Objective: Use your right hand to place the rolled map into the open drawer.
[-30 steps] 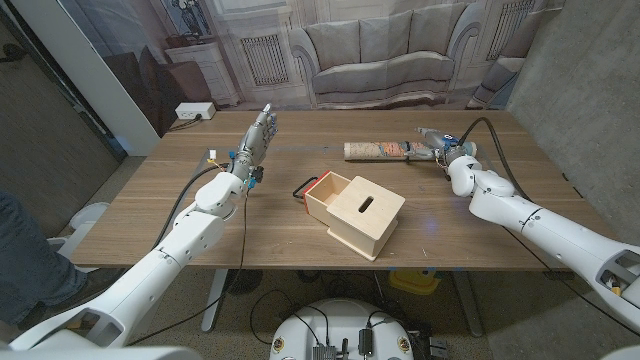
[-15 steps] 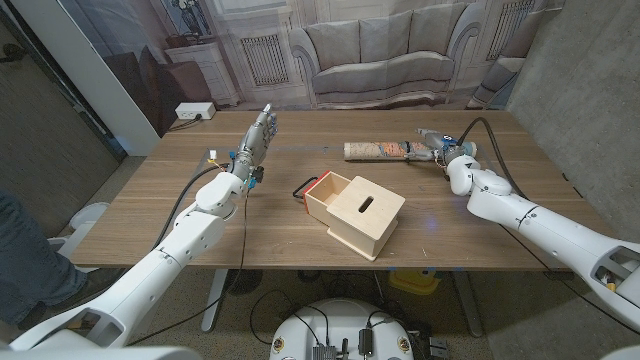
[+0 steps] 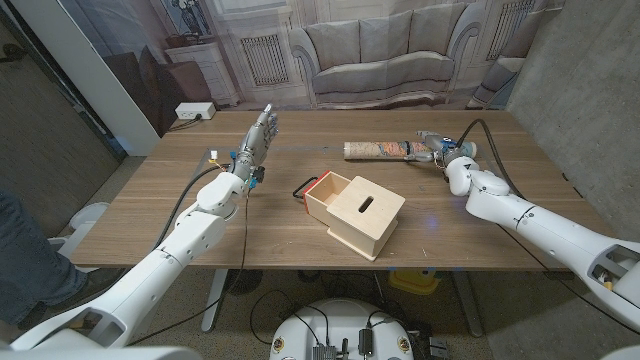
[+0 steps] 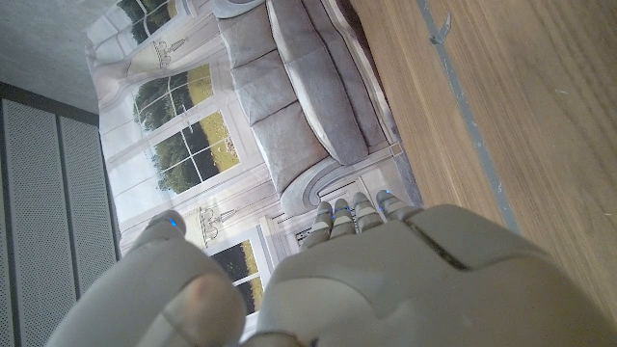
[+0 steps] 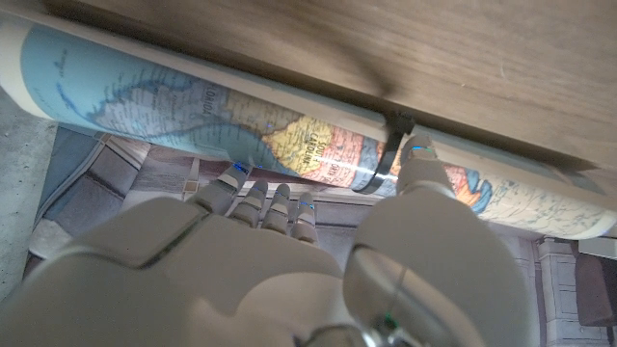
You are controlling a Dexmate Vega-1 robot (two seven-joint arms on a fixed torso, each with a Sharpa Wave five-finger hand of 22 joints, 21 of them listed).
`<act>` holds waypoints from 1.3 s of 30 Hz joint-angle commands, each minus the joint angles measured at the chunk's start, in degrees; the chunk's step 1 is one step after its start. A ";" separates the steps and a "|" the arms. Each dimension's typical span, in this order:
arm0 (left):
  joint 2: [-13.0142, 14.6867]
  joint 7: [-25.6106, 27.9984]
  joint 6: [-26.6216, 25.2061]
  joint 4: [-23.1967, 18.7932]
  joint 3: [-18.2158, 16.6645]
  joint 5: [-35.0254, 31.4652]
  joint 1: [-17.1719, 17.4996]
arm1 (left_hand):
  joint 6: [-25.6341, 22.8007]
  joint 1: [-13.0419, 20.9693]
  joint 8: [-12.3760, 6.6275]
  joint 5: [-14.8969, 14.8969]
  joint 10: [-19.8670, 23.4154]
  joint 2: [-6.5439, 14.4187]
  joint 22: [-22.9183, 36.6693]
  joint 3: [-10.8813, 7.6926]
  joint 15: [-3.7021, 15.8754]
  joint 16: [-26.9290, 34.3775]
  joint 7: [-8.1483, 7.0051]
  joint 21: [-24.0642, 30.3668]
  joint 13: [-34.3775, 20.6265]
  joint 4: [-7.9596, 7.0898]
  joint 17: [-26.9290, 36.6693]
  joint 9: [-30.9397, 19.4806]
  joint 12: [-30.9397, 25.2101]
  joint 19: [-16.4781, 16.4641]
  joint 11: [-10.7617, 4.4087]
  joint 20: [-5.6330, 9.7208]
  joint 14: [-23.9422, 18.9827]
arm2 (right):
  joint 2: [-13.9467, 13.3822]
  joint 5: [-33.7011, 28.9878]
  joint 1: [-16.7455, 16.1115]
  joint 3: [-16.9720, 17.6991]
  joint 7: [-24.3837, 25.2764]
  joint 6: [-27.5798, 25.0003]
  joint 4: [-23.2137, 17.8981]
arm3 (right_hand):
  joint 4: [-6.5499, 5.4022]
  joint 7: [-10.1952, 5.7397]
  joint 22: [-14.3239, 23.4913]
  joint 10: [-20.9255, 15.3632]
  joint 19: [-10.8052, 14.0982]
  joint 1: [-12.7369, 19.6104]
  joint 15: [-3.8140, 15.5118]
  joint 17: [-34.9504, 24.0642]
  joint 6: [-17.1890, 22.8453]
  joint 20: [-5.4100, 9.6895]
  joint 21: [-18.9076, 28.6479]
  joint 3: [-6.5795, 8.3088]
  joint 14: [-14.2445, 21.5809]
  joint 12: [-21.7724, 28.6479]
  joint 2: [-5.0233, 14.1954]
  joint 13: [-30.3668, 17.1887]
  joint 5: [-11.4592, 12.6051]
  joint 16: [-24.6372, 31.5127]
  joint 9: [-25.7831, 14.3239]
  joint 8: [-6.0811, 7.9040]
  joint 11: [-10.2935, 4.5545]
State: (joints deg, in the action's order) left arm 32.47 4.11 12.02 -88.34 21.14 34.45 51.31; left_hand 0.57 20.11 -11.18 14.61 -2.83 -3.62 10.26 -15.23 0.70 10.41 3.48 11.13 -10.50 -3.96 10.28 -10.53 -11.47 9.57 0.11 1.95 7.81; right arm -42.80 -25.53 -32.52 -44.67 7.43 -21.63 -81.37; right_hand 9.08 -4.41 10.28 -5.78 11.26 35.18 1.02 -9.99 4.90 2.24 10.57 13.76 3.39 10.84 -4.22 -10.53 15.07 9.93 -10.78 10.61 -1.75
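Head view: on the brown wooden bench (image 3: 180,215), a rolled paper map printed in blue and orange (image 3: 377,150) lying on its side at about one o'clock from the light plywood drawer box with a slotted top (image 3: 356,213), well apart from it. Drawer pulled open toward ten o'clock, red-edged with a black loop handle (image 3: 300,188), nothing inside as far as can be told. Right hand (image 3: 432,146) at the map's right end, touching it. Left hand (image 3: 259,134) raised at about ten o'clock from the box, fingers (image 3: 266,117) straight, holding nothing. White power strip (image 3: 194,111) on the bench's far left corner. A person's dark trouser leg (image 3: 22,255) at the picture's left edge.

Left wrist view: back of the left hand (image 4: 386,284) low in frame, fingertips (image 4: 339,214) side by side, straight, gripping nothing; bench surface and printed sofa backdrop (image 4: 299,106) beyond.

Right wrist view: right hand (image 5: 289,260) against the rolled map (image 5: 193,111); fingers (image 5: 265,204) on one flank, thumb (image 5: 420,164) on the other beside a black band (image 5: 386,154) round the roll. Wrapped about the map but not shut tight; firm grip or mere touch: cannot tell.
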 commanded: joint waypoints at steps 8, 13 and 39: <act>-0.73 -0.34 0.34 1.24 0.26 0.31 -0.27 | -0.05 0.06 0.01 -0.17 -0.20 0.35 0.18 0.22 -0.04 0.19 0.05 0.21 -0.18 -0.03 0.08 -0.07 0.02 2.47 -0.13 1.72 0.72 | 1.66 -0.42 2.06 -1.83 -0.35 0.69 3.16 | -0.31 0.12 0.11 0.52 -0.33 0.42 -0.02 -0.34 -0.52 0.68 0.14 0.06 -0.34 -0.05 0.14 -0.15 0.53 0.05 -0.35 -0.03 0.15; -0.76 -0.36 0.49 1.37 0.21 0.35 -0.24 | -0.05 0.07 0.01 -0.18 -0.21 0.38 0.18 0.25 -0.04 0.20 0.05 0.21 -0.18 -0.03 0.08 -0.07 0.01 2.51 -0.10 1.72 0.71 | 2.09 -0.49 2.62 -2.19 -0.26 0.99 3.96 | -0.39 0.14 0.11 0.52 -0.34 0.45 0.05 -0.35 -0.49 0.71 0.19 0.05 -0.36 0.04 0.18 -0.15 0.59 0.13 -0.35 0.05 0.19; -1.78 -2.21 1.10 3.77 0.67 1.18 -1.67 | -0.09 0.12 -0.01 -0.27 -0.22 0.51 0.18 0.43 -0.11 0.23 0.01 0.27 -0.18 -0.02 0.09 -0.07 0.00 2.52 -0.08 1.54 0.69 | 2.17 -1.16 3.89 -3.57 -1.97 0.55 4.74 | -0.97 0.33 0.14 1.89 -1.10 0.09 -0.45 -0.43 -1.57 0.20 0.22 -0.37 -1.62 0.01 -0.02 -0.15 0.90 0.11 -0.36 -0.01 0.41</act>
State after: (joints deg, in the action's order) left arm 31.23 2.94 12.78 -85.96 21.46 35.24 50.53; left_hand 0.57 20.33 -11.18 14.40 -2.83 -3.40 10.25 -15.00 0.40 10.41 3.48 11.13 -10.50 -4.20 10.27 -10.52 -11.47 9.57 0.11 1.95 8.12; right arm -40.56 -26.17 -29.06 -47.60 6.41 -20.38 -76.62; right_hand 8.45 -3.90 10.27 -4.23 10.45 35.33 0.73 -10.28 3.79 2.03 10.57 13.46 2.07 10.84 -4.06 -10.53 15.51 9.94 -11.07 10.61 -1.43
